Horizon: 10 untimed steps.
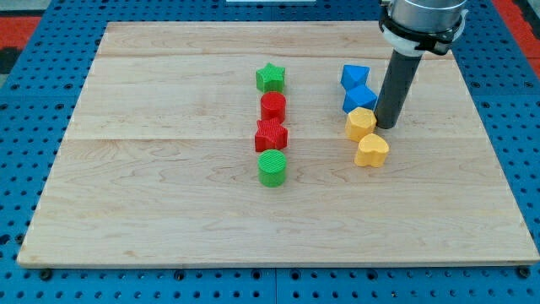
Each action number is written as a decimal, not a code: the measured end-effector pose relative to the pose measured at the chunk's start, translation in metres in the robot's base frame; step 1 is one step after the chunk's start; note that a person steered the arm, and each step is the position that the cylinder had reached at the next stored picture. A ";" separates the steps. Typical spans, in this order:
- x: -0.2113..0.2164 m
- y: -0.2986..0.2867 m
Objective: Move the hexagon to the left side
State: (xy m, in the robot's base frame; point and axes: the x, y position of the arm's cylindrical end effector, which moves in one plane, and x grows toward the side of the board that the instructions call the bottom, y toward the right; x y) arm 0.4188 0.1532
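The yellow hexagon (360, 124) lies right of the board's middle, between a blue block (359, 99) above it and a yellow heart (371, 150) below it. My tip (386, 125) stands on the board touching the hexagon's right side. The dark rod rises from there to the view's top right.
Another blue block (354, 76) lies above the first. A column in the middle holds a green star (270, 78), a red cylinder (272, 106), a red star (271, 134) and a green cylinder (272, 168). The wooden board (169, 211) sits on a blue pegboard.
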 end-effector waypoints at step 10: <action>0.000 0.011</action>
